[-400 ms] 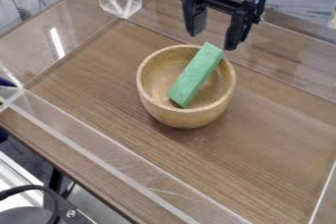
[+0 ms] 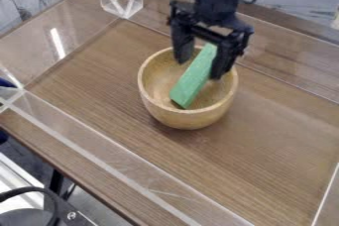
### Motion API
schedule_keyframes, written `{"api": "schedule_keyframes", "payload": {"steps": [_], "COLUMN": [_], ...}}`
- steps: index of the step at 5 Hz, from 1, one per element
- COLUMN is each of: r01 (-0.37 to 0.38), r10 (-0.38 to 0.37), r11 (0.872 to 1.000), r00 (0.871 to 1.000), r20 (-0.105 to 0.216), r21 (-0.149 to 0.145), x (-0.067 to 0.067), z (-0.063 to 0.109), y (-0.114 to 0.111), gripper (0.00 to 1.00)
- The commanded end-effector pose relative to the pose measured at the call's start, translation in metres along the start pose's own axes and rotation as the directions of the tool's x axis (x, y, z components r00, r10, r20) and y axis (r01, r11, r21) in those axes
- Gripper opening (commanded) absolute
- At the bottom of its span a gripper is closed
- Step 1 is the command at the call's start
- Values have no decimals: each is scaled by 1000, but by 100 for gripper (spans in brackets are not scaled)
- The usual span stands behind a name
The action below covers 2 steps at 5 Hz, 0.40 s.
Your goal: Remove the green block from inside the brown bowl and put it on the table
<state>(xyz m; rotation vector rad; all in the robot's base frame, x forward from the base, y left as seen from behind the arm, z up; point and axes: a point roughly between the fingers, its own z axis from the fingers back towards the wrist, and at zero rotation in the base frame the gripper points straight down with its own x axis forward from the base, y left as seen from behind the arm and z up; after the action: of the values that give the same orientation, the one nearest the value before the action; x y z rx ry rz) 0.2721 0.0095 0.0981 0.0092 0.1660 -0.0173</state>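
The brown bowl (image 2: pixel 185 112) stands near the middle of the table (image 2: pixel 93 81). Inside it the green block (image 2: pixel 195 83) leans tilted, its lower end in the bowl and its upper end resting against the far right rim. My black gripper (image 2: pixel 205 55) points straight down over the block's upper end, open, with one finger on each side of that end. Nothing is gripped; the fingertips reach down to about the rim's height.
Low clear acrylic walls (image 2: pixel 54 42) border the tabletop on all sides. A clear plastic bracket (image 2: pixel 122 0) stands at the back left corner. Open wood surface lies left of, in front of and right of the bowl.
The gripper has come down and shifted left, from above the bowl's far right rim to straddling the block's upper end. Block and bowl have not moved.
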Motion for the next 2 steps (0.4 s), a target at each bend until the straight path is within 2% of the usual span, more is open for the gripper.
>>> {"api": "schedule_keyframes", "payload": {"steps": [1,2], "r01": [2,10], "r10": [-2,-9], "r11": [1000,1000], "r00": [999,999], "r20": [33,37], "r21": [2,-14], "x": [2,4], "z": [-2,-14], "y": [12,20], "gripper": [100,100]}}
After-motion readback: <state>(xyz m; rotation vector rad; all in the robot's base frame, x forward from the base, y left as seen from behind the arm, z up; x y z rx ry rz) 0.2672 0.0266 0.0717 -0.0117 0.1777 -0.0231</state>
